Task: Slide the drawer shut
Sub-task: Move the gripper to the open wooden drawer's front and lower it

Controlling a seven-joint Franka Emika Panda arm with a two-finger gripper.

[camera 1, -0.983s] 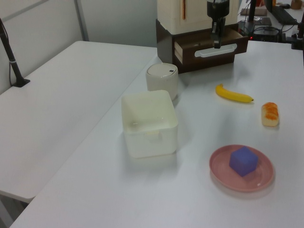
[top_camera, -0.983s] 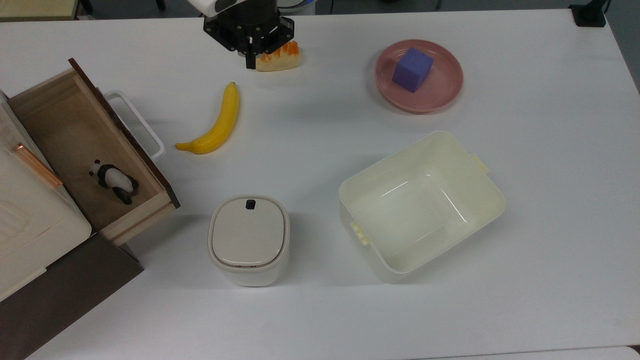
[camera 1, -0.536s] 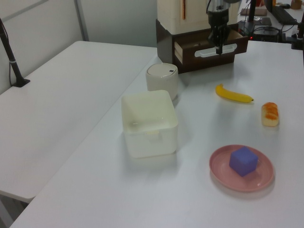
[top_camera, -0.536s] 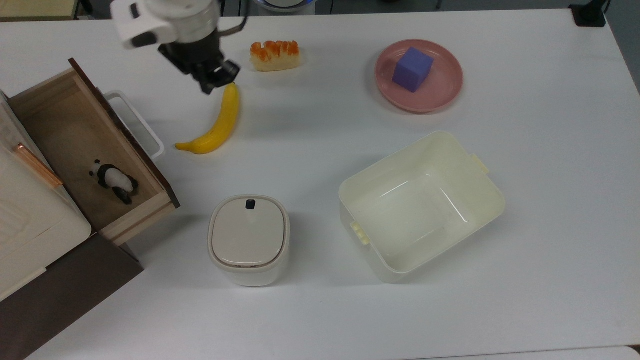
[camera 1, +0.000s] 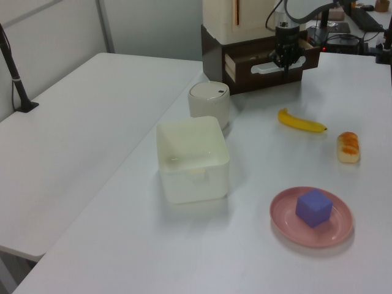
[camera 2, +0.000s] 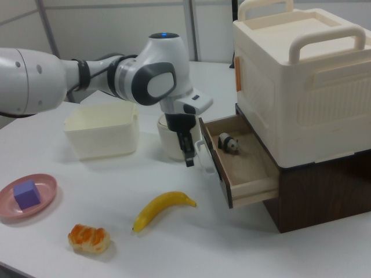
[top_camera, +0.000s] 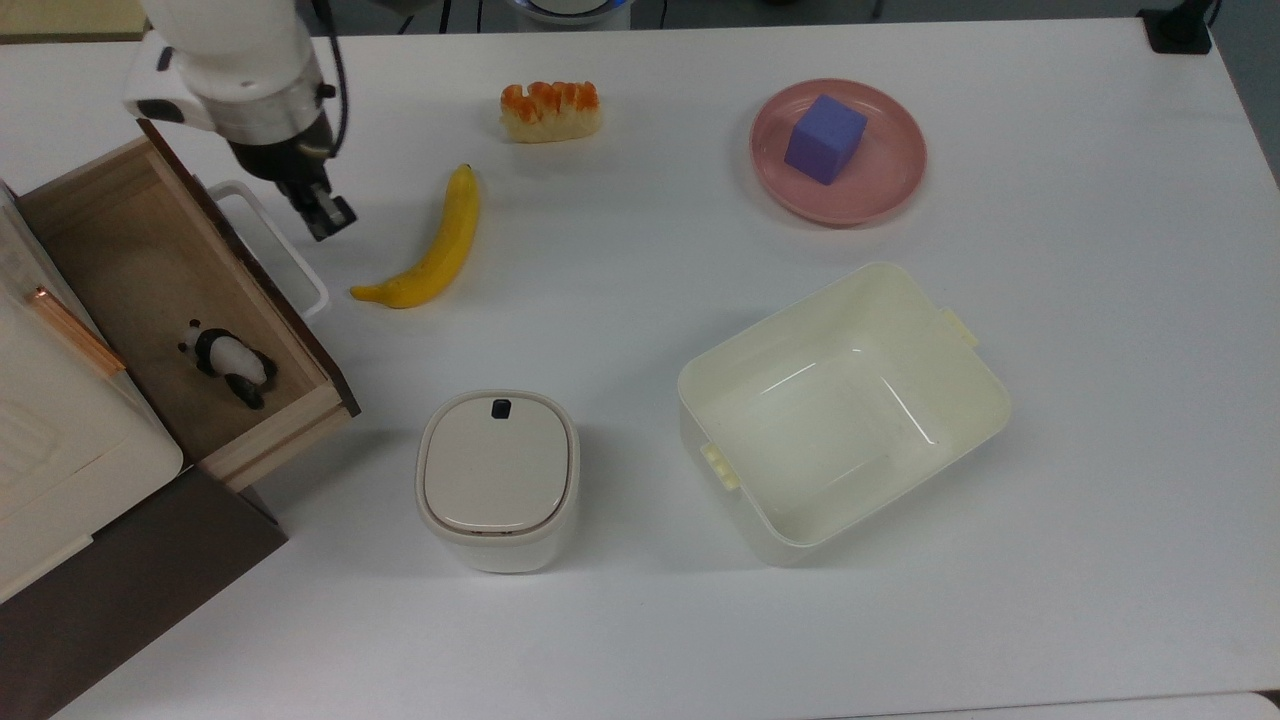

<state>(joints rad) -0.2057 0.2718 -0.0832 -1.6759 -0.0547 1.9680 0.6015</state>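
The drawer [top_camera: 140, 260] stands pulled open at the top view's left. It is a light-wood box with a dark brown front panel [camera 2: 215, 168] and a white loop handle [top_camera: 275, 245]. A small panda figure [top_camera: 232, 362] lies inside. My gripper [top_camera: 327, 217] points down, shut with nothing in it, just off the handle's far end on the banana side. In the right view the gripper [camera 2: 188, 156] hangs close beside the handle [camera 2: 203, 155]; I cannot tell whether they touch. In the left view the gripper [camera 1: 285, 64] is in front of the drawer [camera 1: 245, 64].
A banana [top_camera: 430, 245] lies right of the handle in the top view. Farther off are an orange-topped food piece [top_camera: 550, 108], a pink plate [top_camera: 880, 185] with a purple cube [top_camera: 825, 138], a cream tub [top_camera: 840, 410] and a white lidded bin [top_camera: 497, 478]. A cream box [camera 2: 295, 87] sits above the drawer.
The gripper has travelled from beside the orange-topped food piece, past the banana's tip, to the top view's left, and now hangs by the drawer handle. The drawer has not moved.
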